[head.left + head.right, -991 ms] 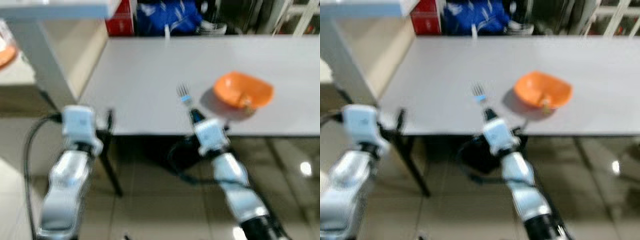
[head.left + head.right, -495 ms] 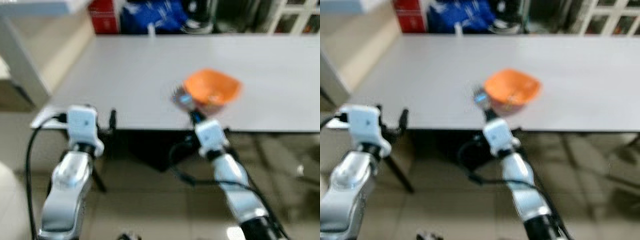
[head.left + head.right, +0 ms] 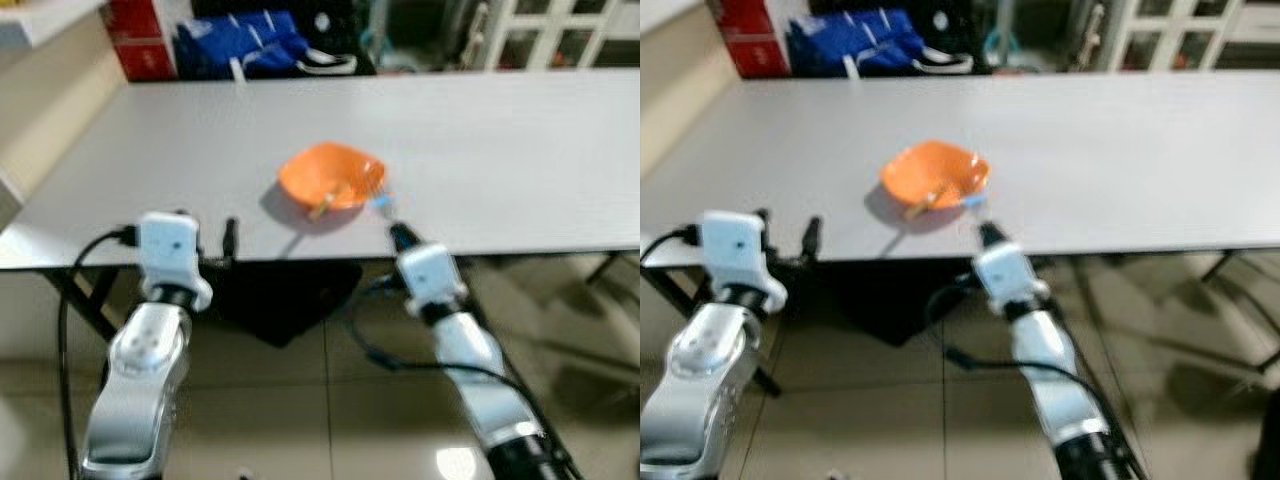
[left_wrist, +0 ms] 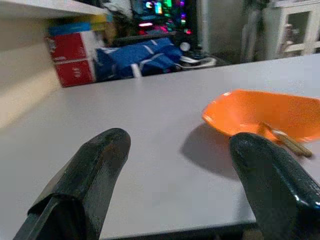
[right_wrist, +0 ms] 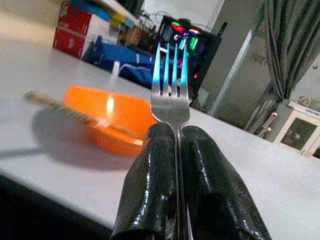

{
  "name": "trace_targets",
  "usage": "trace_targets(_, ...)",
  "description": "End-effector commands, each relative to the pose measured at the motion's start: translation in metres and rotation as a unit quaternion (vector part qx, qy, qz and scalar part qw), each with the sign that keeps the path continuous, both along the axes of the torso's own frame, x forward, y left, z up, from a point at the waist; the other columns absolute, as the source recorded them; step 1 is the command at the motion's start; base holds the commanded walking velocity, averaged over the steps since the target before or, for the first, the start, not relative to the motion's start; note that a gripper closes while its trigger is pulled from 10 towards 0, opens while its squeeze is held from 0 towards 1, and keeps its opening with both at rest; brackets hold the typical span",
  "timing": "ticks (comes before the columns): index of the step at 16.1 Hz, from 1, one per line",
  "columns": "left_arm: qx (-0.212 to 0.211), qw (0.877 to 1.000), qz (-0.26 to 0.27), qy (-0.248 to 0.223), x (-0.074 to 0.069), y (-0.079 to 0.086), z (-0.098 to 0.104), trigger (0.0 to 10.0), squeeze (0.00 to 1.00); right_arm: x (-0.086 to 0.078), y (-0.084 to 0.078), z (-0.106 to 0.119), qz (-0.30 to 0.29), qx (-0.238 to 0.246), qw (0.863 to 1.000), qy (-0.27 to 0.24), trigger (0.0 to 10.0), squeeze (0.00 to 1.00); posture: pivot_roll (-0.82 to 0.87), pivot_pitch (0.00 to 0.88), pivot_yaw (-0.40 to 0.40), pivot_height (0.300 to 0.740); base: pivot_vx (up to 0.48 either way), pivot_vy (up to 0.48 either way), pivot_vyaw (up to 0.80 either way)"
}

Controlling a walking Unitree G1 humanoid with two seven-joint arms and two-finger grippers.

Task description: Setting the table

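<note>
An orange bowl (image 3: 330,177) sits on the grey table (image 3: 520,140) near its front edge, with a thin stick-like utensil (image 4: 284,141) lying in it. My right gripper (image 3: 397,232) is shut on a metal fork (image 5: 171,99) held about level, tines forward, just right of the bowl at the table's front edge. My left gripper (image 4: 175,165) is open with nothing between its fingers, level with the table's front edge and left of the bowl.
A blue bag (image 3: 240,42) and a red box (image 3: 138,30) stand beyond the table's far left corner. White cabinets (image 3: 545,25) are at the back right. A black object (image 3: 275,300) lies on the tiled floor under the table.
The camera has swung right, so the bowl and table edge now sit further left in view. My right gripper with the fork went from left of the bowl to its right side.
</note>
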State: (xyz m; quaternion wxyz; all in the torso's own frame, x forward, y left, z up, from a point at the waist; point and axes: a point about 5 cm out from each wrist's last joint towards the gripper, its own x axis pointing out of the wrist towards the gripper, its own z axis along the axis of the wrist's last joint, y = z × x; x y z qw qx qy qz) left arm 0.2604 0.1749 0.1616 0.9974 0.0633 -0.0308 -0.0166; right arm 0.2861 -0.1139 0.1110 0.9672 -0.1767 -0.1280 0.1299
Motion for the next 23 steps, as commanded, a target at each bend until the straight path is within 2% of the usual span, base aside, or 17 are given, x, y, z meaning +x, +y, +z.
trace_targets(1,0.007,1.0,0.011,-0.001,0.001,0.008,0.002,10.0,0.0,0.002,0.014,0.008,0.022,0.008,1.0,-0.014,0.0,0.0,-0.02,0.057,0.08,0.74,0.398,-0.262,0.0)
trace_targets(10,0.009,1.0,0.008,-0.003,0.002,0.007,0.003,10.0,0.0,0.002,0.014,0.008,0.024,0.006,1.0,-0.015,0.0,0.0,-0.02,0.061,0.067,0.74,0.352,-0.317,0.0)
trace_targets(12,-0.005,1.0,0.019,-0.003,0.002,0.009,0.003,10.0,0.0,0.001,0.013,0.008,0.024,0.007,1.0,-0.014,0.0,0.0,-0.03,0.061,0.062,0.74,0.276,-0.39,0.0)
trace_targets(17,-0.006,1.0,0.02,-0.004,0.001,0.008,0.003,10.0,0.0,0.007,0.013,0.019,0.024,0.014,0.999,-0.023,0.0,0.0,-0.04,0.052,0.056,0.74,0.058,0.0,0.0)
trace_targets(19,-0.008,1.0,0.02,-0.004,0.001,0.007,0.003,10.0,0.0,0.013,0.019,0.03,0.039,0.027,0.998,-0.03,0.0,0.0,-0.04,0.046,0.055,0.74,0.0,0.0,0.0)
trace_targets(23,-0.007,1.0,0.017,-0.002,0.002,0.006,0.002,10.0,0.0,0.026,0.033,0.036,0.075,0.04,0.996,-0.011,0.0,0.0,-0.03,0.036,0.053,0.74,0.0,0.0,0.0)
